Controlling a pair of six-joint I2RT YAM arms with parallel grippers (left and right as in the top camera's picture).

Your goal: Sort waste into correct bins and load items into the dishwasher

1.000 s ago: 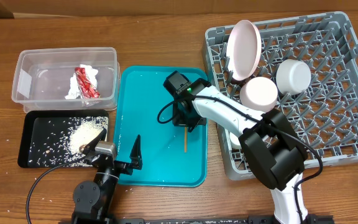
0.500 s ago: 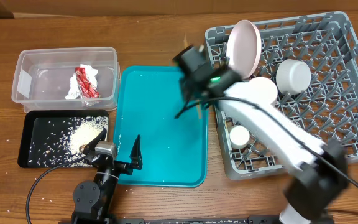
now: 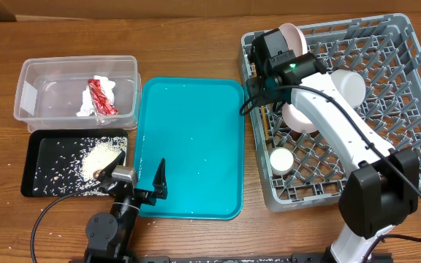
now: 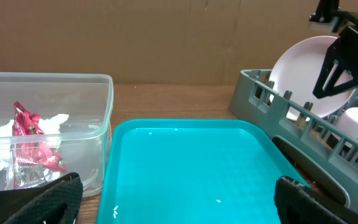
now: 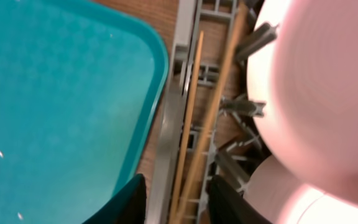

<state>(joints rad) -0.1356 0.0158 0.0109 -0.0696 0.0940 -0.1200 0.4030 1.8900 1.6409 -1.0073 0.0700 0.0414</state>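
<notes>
My right gripper is over the left edge of the grey dish rack, opening to release the two wooden chopsticks, which run along the rack's left wall beside the white plate. The plate stands upright in the rack, with two bowls and a cup. The foil wrapper with tissue lies in the clear tub. Rice lies in the black tray. My left gripper is open and empty at the teal tray's front-left corner.
The teal serving tray lies between the bins and the rack, holding only a few rice grains. The left wrist view shows the tub, the wrapper and the rack's corner. A few grains lie on the wood left of the black tray.
My right arm lifted the chopsticks off the teal tray and carried them up and right to the rack's left edge. The left arm has not moved.
</notes>
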